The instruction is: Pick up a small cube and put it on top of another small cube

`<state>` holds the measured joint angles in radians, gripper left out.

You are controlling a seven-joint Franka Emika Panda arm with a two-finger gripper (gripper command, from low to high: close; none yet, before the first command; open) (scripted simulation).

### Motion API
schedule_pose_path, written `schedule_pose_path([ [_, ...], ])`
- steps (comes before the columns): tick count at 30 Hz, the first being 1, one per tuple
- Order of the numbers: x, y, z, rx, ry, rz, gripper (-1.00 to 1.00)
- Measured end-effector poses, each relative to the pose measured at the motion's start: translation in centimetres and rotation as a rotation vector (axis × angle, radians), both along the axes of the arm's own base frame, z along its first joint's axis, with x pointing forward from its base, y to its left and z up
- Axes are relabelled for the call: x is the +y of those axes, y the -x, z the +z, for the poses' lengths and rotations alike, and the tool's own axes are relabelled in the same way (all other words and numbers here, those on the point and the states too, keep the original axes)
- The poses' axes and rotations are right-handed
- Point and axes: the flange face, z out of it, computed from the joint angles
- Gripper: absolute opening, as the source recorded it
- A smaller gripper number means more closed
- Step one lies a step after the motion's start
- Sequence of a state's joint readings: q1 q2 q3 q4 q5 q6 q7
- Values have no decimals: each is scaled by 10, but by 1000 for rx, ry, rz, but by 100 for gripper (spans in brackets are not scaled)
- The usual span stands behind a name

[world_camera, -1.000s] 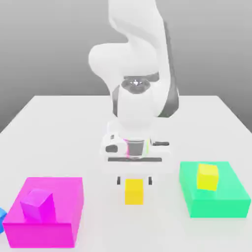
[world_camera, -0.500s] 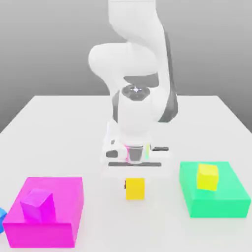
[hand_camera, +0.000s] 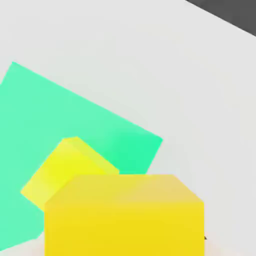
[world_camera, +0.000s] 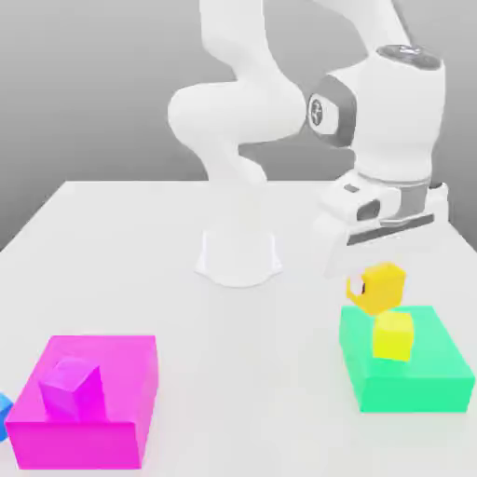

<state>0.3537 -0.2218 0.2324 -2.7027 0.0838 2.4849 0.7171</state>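
A deep golden-yellow cube (hand_camera: 124, 215) is sitting closest to the camera, its broad face turned toward the lens. Just behind it, a paler lemon-yellow cube (hand_camera: 65, 170) is resting at an angle on a flat green block (hand_camera: 60, 115), and the golden cube is partly covering it. The green block is lying on a white table (hand_camera: 165, 65).

The exterior view faces the arm (world_camera: 279, 102) across the white table (world_camera: 140, 252) from slightly above; the hand view looks down close. Both share the green block (world_camera: 410, 377) (hand_camera: 50, 115).
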Motion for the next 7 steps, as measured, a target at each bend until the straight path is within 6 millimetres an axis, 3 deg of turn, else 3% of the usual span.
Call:
schedule_pose_path([
  [3,5,1,-33,0,1,14,-100],
  [4,5,2,-42,0,1,15,100],
  [7,5,2,-42,0,1,15,100],
])
